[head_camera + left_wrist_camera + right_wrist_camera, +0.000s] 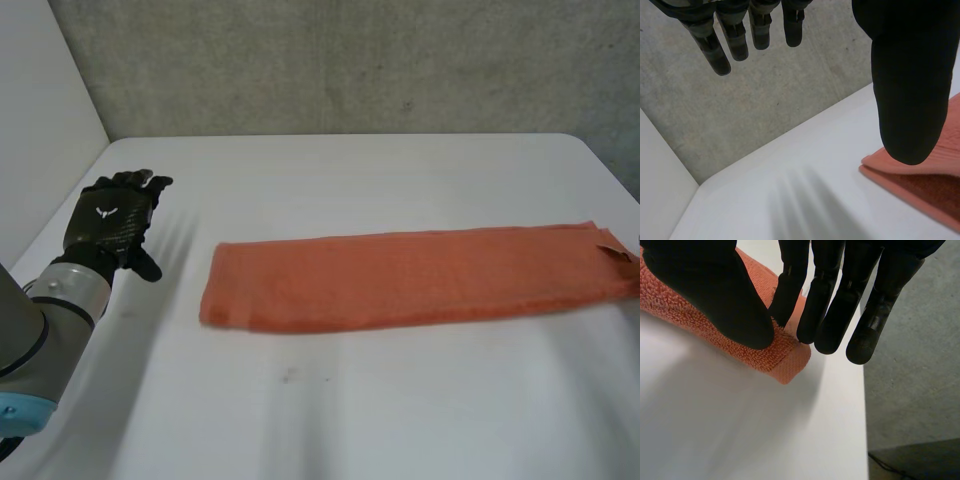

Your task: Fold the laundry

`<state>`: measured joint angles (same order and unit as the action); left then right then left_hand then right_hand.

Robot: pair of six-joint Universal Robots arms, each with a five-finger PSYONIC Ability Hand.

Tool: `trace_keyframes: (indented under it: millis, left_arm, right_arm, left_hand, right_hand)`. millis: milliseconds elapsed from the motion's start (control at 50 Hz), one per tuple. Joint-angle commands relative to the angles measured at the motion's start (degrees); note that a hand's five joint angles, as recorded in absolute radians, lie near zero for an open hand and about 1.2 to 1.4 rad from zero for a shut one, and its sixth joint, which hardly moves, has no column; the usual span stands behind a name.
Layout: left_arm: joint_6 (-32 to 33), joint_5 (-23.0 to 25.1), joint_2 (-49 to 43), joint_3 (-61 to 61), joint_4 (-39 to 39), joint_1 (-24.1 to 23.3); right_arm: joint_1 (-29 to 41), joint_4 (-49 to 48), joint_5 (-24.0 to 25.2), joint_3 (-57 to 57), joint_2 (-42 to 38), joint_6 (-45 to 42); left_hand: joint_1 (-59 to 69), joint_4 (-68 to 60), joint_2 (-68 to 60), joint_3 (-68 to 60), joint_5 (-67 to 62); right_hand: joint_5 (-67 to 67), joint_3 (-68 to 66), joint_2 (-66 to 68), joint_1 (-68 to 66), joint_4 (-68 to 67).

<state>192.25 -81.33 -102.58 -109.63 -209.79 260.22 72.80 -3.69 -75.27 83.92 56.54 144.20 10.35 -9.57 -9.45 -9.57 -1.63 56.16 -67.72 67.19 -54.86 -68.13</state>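
An orange towel (410,275), folded into a long strip, lies across the white table (350,410) from the middle to the right edge. My left hand (110,220) hovers open to the left of the towel's left end, apart from it. In the left wrist view its fingers (730,40) are straight, with the towel's end (935,185) below the thumb. In the right wrist view my right hand (725,295) is at the towel's right end, near the table's edge. Its thumb and a finger pinch the towel's corner (785,357).
A grey concrete wall (350,60) stands behind the table. The table's right edge (860,405) drops off just past the towel's corner. Bare tabletop lies in front of the towel and behind it.
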Motion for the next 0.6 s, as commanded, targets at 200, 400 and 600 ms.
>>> trace_keyframes:
  millis: [200,400,600]
  left_arm:
    - [-0.48,-0.14,0.27,-0.06,0.09,0.11]
    - [-0.56,-0.14,1.15,-0.32,0.09,0.55]
    - [-0.56,-0.14,1.33,-0.59,0.09,0.73]
  right_arm:
    - [17.86,-1.76,8.03,-3.84,5.42,10.39]
    - [46.2,-2.2,8.12,-16.42,-2.14,17.79]
    - [63.85,-1.5,6.63,-33.1,-20.4,18.4]
  left_hand:
    - [-0.35,-0.43,-0.55,-0.43,1.63]
    - [-0.35,-0.43,-0.55,-0.43,1.63]
    - [-0.35,-0.43,-0.55,-0.43,1.63]
  right_hand:
    - [13.84,-12.28,12.81,-25.14,-11.87]
    - [13.84,-12.28,12.81,-25.14,-11.87]
    - [13.84,-12.28,12.81,-25.14,-11.87]
